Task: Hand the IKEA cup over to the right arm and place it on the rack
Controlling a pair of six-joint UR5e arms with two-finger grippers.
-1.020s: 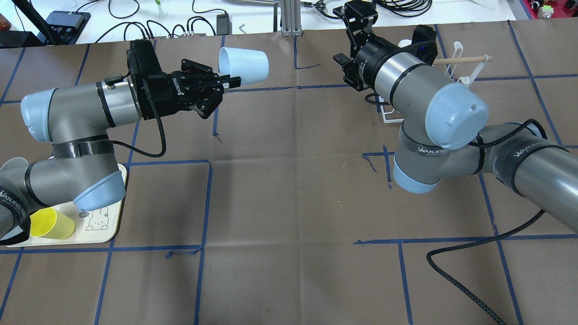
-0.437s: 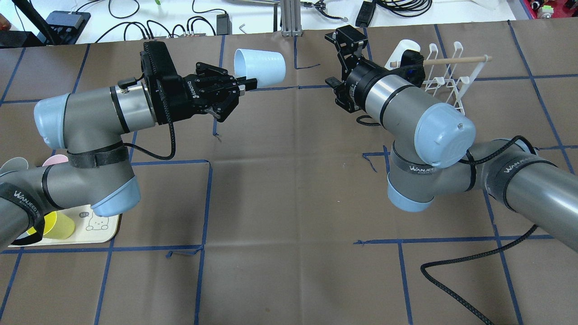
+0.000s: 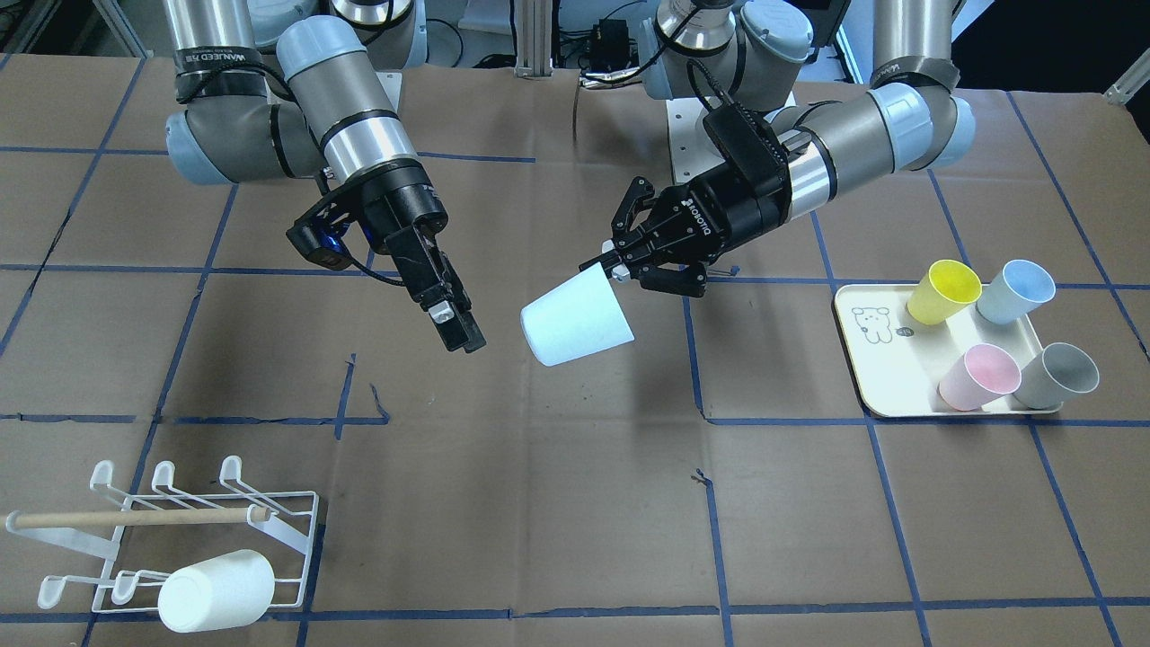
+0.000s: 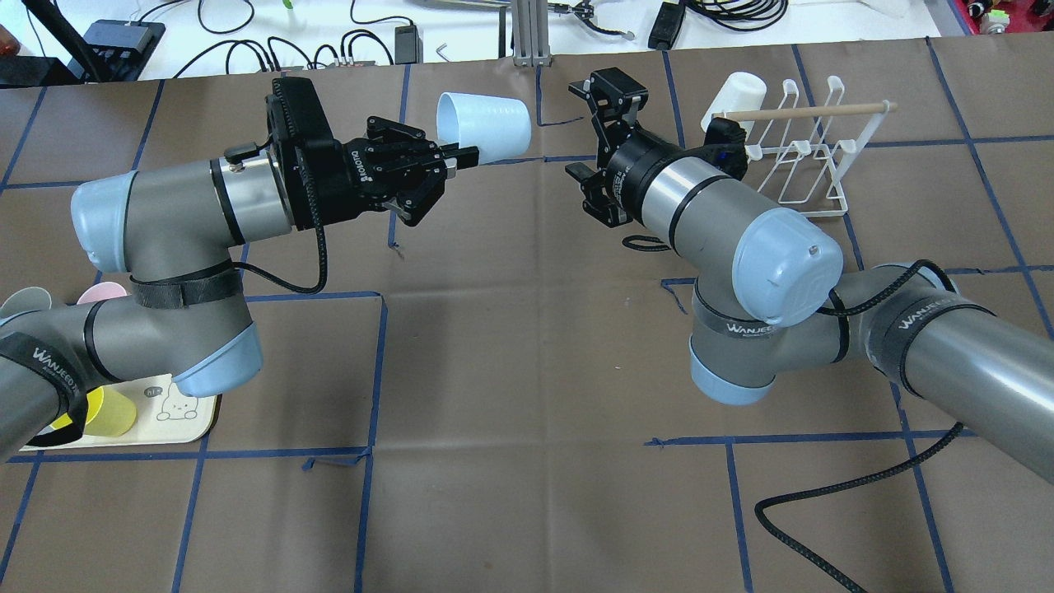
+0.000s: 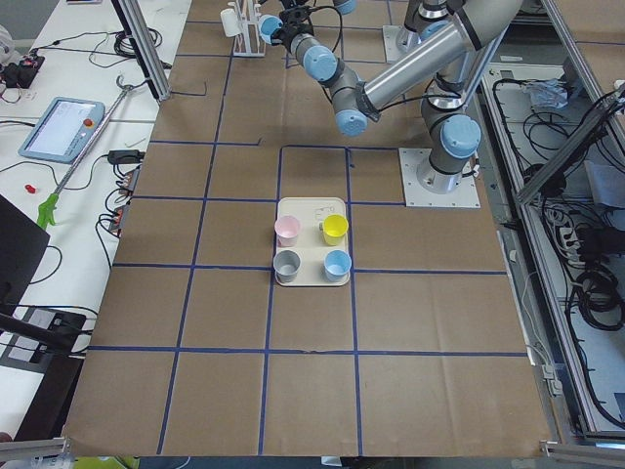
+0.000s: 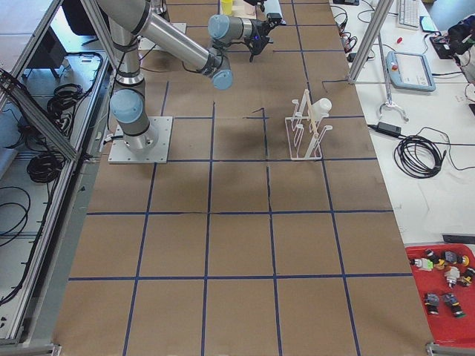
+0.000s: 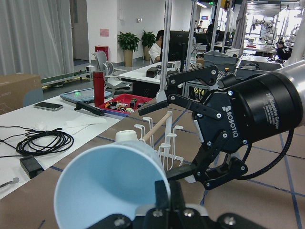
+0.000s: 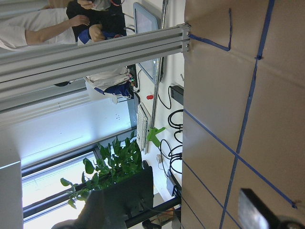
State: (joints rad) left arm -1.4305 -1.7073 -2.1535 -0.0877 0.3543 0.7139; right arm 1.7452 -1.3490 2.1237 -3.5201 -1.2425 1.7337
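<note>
Pale-blue cup [image 4: 484,126] hangs mid-air over the surface, rim pinched by the left gripper's [image 4: 463,154] fingers — base facing the right gripper [image 4: 580,128], its fingers spread wide. Right should straddle the body squarely before left lets go.

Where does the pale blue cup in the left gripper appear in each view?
Front-facing: cup at centre.
Overhead: top centre.
Exterior left: too small to tell.
Exterior right: too small to tell.
Left wrist: lower-left foreground.
Right wrist: not in it.
Shared landmark: white wire rack.
</note>
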